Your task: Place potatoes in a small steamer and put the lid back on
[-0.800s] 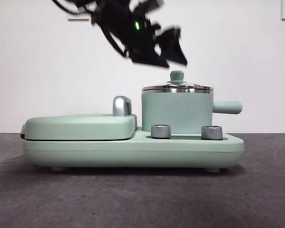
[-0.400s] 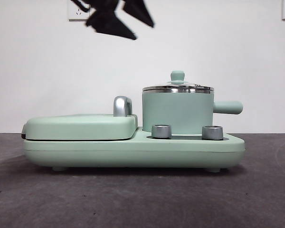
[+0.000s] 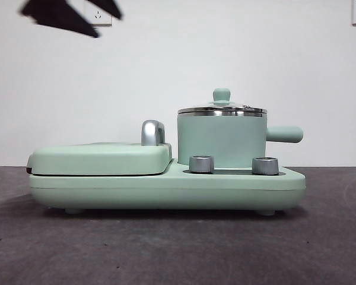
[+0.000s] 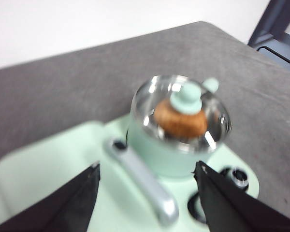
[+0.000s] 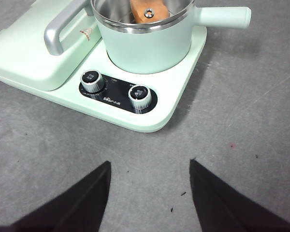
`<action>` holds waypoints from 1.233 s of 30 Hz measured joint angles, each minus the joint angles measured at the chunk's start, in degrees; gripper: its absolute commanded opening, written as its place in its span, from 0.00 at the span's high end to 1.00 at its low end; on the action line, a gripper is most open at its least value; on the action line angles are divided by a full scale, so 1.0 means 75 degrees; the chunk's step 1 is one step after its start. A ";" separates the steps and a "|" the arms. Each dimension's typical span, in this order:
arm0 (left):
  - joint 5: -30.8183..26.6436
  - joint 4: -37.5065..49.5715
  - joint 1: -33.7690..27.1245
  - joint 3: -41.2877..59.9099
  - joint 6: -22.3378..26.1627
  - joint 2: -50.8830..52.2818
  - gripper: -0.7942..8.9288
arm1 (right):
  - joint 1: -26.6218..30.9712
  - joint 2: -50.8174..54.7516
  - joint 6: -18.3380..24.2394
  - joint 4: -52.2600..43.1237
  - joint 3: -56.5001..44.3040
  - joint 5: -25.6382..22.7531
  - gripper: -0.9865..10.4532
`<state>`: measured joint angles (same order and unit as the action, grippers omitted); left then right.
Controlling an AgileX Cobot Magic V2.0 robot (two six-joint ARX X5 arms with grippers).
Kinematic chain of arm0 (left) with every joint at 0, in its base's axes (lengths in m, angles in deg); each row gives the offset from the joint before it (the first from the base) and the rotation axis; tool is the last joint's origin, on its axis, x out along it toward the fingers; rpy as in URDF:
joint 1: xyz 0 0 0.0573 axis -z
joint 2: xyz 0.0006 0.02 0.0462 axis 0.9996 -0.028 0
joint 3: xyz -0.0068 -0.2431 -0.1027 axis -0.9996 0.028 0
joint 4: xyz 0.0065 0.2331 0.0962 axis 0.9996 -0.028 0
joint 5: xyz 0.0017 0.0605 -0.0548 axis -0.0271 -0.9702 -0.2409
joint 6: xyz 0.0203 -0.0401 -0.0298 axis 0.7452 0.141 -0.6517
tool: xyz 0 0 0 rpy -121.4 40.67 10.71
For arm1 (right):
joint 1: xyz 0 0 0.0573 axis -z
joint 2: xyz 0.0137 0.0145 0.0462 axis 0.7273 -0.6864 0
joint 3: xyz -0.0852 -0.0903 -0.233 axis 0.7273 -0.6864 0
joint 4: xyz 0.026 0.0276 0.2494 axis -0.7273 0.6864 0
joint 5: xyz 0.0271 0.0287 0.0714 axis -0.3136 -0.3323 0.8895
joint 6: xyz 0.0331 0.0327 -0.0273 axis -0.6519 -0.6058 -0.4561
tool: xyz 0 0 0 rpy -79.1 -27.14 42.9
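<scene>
The small steamer (image 3: pixel 221 139) stands on the right half of a mint-green cooker, its side handle pointing right. The lid (image 3: pixel 222 110) sits on its rim, green knob up. The potato (image 4: pixel 176 121) lies inside the pot and shows through the glass in the left wrist view, under the lid (image 4: pixel 186 96). My left gripper (image 4: pixel 145 174) is open and empty, high above and away from the pot (image 4: pixel 154 154). In the front view it is a black tip at the top left (image 3: pixel 71 15). My right gripper (image 5: pixel 149 166) is open and empty over the table, short of the pot (image 5: pixel 145 48).
The cooker base (image 3: pixel 166 190) carries a flat green griddle cover (image 3: pixel 101 157) on its left half with a steel handle (image 3: pixel 152 132). Two steel dials (image 3: pixel 202 164) (image 3: pixel 264 165) face front. The grey table (image 5: pixel 241 159) spreads around it. A white wall stands behind.
The black gripper in the front view has risen from just above the lid and moved left to the top left corner. The lid and pot have not moved.
</scene>
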<state>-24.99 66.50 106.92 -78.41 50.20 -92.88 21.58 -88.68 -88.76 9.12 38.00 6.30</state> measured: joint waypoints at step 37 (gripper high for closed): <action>-0.0099 -0.2710 -0.0338 0.2999 -0.1466 0.4925 0.91 | 0.0000 0.0119 -0.0009 -0.0519 0.0000 0.1005 0.90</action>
<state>-25.73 46.18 104.39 -55.91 39.21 -55.95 21.58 -87.79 -88.83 5.23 38.00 13.84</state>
